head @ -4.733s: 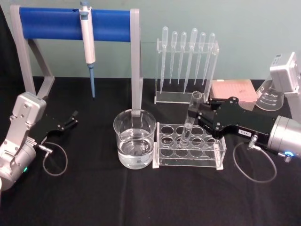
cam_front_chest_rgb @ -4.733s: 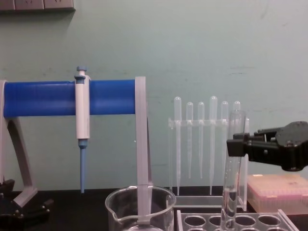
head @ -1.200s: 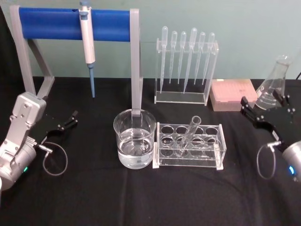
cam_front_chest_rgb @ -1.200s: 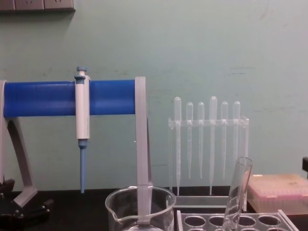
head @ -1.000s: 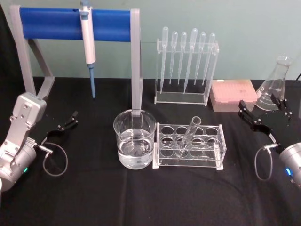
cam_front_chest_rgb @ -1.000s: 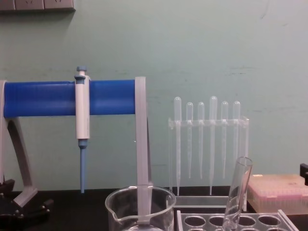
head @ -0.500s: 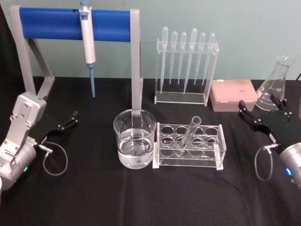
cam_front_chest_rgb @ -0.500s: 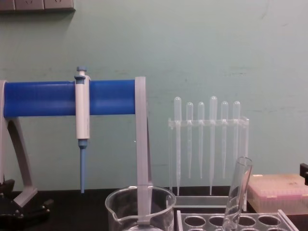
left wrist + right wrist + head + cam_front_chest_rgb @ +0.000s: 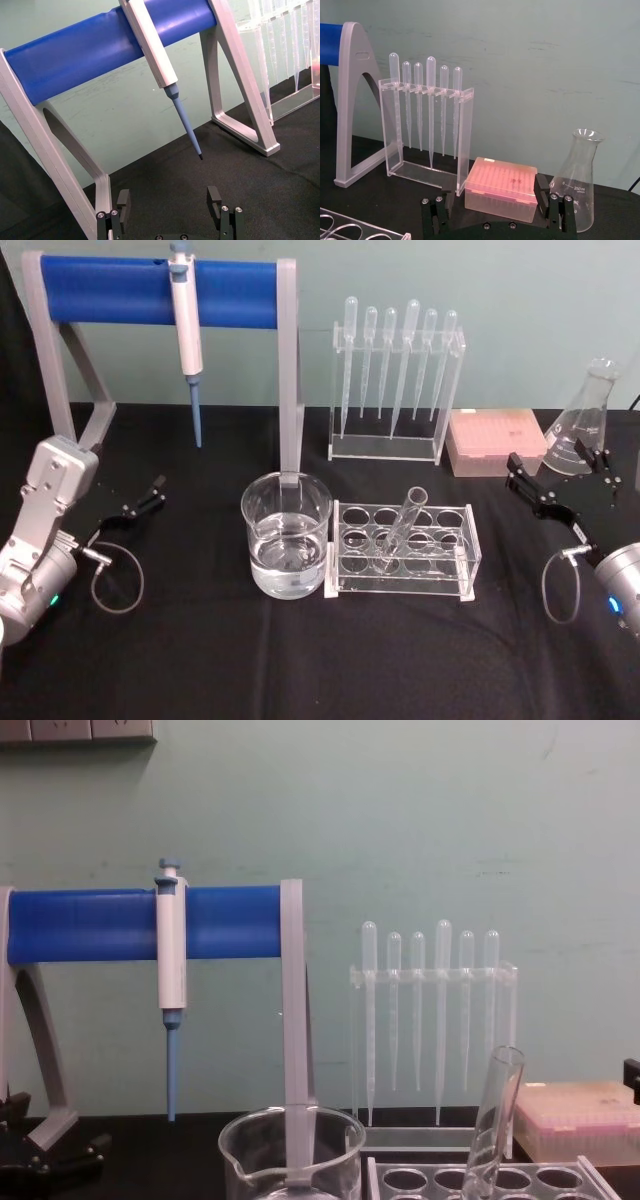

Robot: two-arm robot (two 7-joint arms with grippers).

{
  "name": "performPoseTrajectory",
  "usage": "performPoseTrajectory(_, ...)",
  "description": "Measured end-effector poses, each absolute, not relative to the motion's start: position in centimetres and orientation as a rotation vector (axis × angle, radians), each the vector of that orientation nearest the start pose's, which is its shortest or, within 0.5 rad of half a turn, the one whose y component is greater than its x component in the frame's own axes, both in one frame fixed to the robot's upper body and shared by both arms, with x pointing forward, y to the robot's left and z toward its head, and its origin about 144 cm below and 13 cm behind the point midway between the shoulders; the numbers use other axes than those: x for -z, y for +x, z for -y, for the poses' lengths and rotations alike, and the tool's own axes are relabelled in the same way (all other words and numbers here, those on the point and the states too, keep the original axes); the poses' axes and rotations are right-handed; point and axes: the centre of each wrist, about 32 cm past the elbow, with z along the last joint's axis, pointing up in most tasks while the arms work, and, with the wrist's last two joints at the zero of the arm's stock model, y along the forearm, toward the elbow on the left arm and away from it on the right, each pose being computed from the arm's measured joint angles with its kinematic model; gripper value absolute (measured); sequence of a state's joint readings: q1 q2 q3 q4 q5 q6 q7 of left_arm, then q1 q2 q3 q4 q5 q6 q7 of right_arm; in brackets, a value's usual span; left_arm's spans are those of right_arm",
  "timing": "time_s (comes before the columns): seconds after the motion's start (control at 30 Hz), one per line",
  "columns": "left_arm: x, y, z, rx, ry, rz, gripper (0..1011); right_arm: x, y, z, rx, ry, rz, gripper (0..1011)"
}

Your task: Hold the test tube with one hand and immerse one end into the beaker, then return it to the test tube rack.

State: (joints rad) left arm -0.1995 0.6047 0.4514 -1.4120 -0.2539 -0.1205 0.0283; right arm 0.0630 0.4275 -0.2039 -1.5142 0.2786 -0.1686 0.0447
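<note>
The test tube (image 9: 402,523) leans to the right in a hole of the clear rack (image 9: 452,562), with nothing holding it; the chest view shows its upper part (image 9: 495,1115). The water-filled beaker (image 9: 287,533) stands just left of the rack, its rim low in the chest view (image 9: 290,1135). My right gripper (image 9: 557,468) is open at the table's right side, well clear of the tube, facing the pink box and flask (image 9: 490,197). My left gripper (image 9: 146,496) rests open at the far left (image 9: 168,197).
A blue-barred stand (image 9: 120,290) holding a white-and-blue pipettor (image 9: 186,325) spans the back left. A pipette rack (image 9: 395,370), a pink tip box (image 9: 495,440) and a conical flask (image 9: 580,430) line the back right. Black cloth lies bare in front.
My right gripper has let go of the test tube and drawn back to the right. The tube, upright before, now leans in the rack. Over the last second nothing has moved.
</note>
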Motion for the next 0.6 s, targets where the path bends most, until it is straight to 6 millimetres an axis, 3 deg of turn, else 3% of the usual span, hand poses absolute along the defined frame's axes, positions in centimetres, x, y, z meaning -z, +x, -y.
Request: performPoseTrajectory(0.6, -113.98, 48.86, -30.97, -1.248, 0.305, 0.285, 1000, -114.80, 47.07, 29.82, 1.342, -0.032, 0.192, 1002)
